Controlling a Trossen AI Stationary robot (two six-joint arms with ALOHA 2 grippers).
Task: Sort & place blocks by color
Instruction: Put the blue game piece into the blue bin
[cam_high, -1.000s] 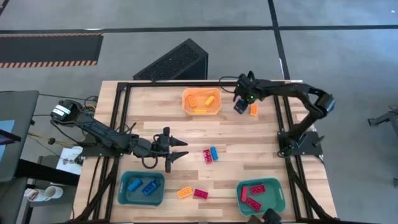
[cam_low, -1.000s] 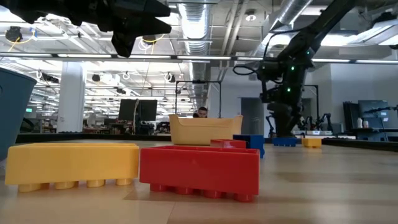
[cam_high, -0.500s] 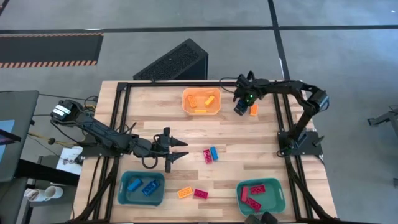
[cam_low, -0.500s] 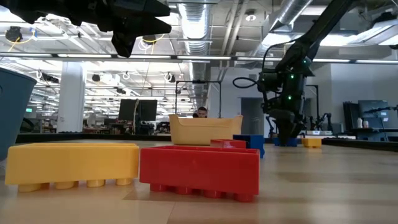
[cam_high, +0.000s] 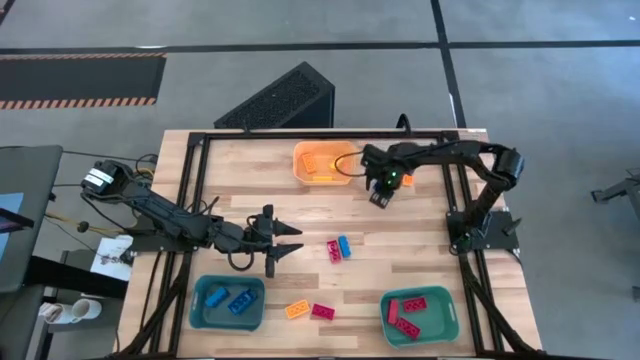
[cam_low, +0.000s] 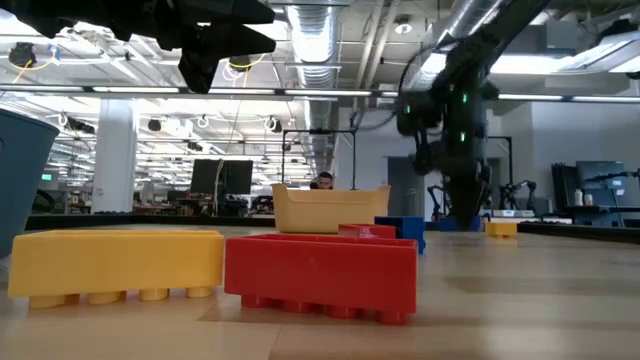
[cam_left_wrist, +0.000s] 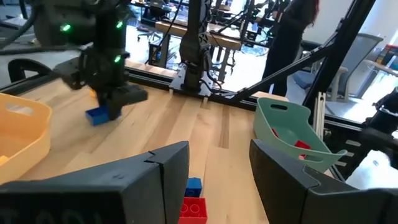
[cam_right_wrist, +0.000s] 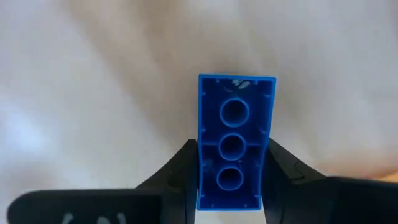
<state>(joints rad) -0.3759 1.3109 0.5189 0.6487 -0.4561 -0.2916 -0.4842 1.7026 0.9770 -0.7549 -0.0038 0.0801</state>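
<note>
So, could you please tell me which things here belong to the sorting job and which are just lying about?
Job: small studded plastic bricks, e.g. blue brick in right gripper; orange plastic bin; teal plastic bins.
Lying about: black perforated box; idle left gripper.

Both arms are dark, nearly black, built from slim jointed links. The left arm (cam_high: 170, 222) has a pale grey, cylinder-shaped part at its shoulder end, and a thin black cable loops under its forearm. Its gripper (cam_high: 283, 243) ends in two pointed black fingers; in the left wrist view these fingers (cam_left_wrist: 137, 180) look broad, matte and wedge-shaped with bevelled edges. The right arm (cam_high: 470, 160) carries a small green light near its wrist, and a black cable arcs beside it. Its gripper (cam_right_wrist: 230, 180) has two smooth black fingers that taper toward the tips.
</note>
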